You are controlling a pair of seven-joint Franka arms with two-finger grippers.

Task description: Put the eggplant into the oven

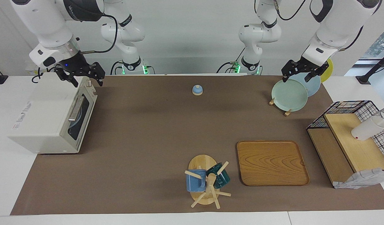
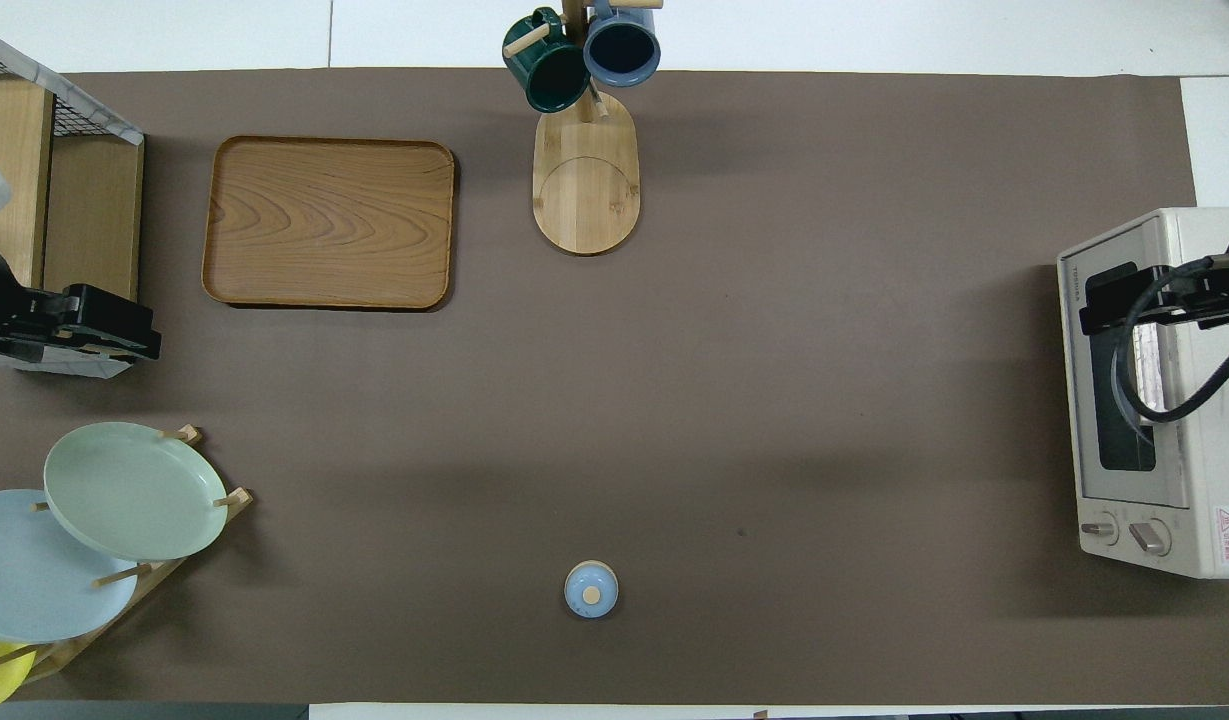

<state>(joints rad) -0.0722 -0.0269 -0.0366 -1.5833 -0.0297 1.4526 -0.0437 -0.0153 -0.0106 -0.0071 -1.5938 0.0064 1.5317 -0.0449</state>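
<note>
The worktop (image 1: pixel 154 131) carries the oven (image 1: pixel 48 118) at the right arm's end, door closed. No eggplant shows in either view; it may already sit inside, which the glass doesn't reveal. The right gripper (image 1: pixel 80 75) hovers over the oven's top, open, empty. The left gripper (image 1: pixel 299 73) waits open over the plate rack (image 1: pixel 288 93). Next, judge: retreat, or find the eggplant.
</note>
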